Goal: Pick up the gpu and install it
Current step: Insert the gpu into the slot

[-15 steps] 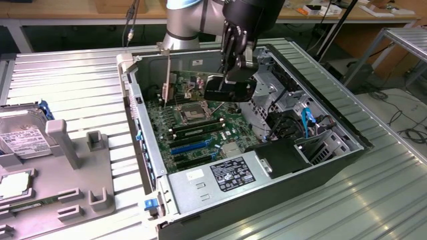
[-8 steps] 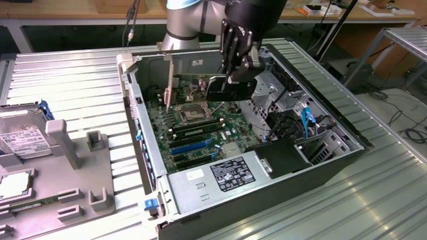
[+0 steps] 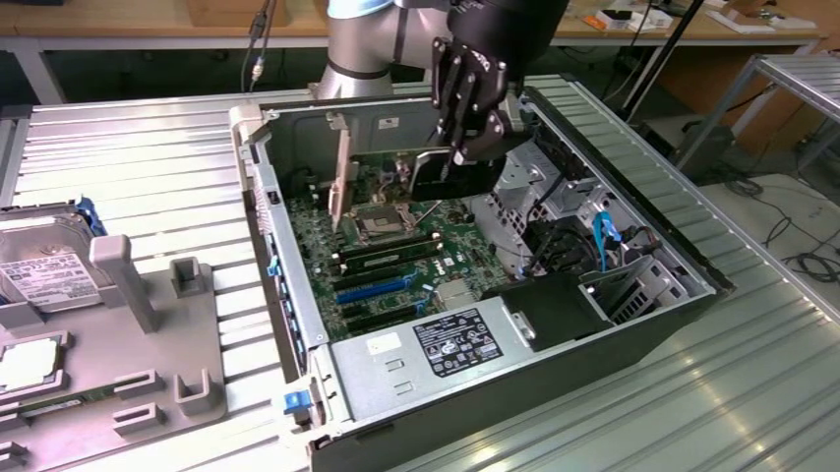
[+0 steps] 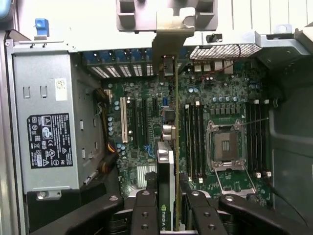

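My gripper (image 3: 466,157) hangs inside the open computer case (image 3: 282,295), opening around the gpu (image 3: 444,187). The card stands on edge above the motherboard (image 3: 393,275), its silver bracket (image 3: 342,177) pointing toward the case's rear wall at the exterior view's left. In the wrist view the gpu (image 4: 165,166) runs edge-on away from my gripper (image 4: 168,215), with a black finger (image 4: 145,213) on each side. Its bracket (image 4: 172,29) sits over the rear slot openings. The card lies between the white expansion slot (image 4: 123,120) and the memory slots (image 4: 193,139). Whether its edge touches a slot is hidden.
The power supply (image 3: 447,339) fills the near end of the case, and a drive cage (image 3: 630,285) with blue cables (image 3: 604,236) stands at the exterior view's right. The CPU socket (image 4: 226,144) is bare. A hard drive (image 3: 39,270) and a grey fixture (image 3: 145,295) sit outside, left.
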Robot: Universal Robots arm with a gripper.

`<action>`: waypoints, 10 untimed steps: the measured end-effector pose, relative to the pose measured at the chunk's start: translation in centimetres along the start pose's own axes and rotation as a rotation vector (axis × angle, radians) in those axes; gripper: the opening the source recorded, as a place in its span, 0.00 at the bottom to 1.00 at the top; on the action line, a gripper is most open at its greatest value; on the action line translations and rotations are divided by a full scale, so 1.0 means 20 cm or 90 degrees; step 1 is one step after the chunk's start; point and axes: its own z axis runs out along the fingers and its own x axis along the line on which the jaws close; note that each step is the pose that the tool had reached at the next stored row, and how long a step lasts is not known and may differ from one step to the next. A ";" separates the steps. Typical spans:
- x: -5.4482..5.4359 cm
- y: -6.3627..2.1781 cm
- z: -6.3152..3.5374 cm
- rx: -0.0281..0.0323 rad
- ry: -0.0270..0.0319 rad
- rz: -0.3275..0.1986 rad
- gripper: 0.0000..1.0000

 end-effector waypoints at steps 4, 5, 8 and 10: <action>0.00 -0.009 0.000 -0.0008 0.0016 -0.037 0.27; 0.00 -0.011 0.000 -0.0010 0.0019 -0.045 0.27; 0.00 -0.016 -0.001 -0.0015 0.0030 -0.070 0.27; 0.00 -0.021 -0.001 -0.0021 0.0040 -0.091 0.27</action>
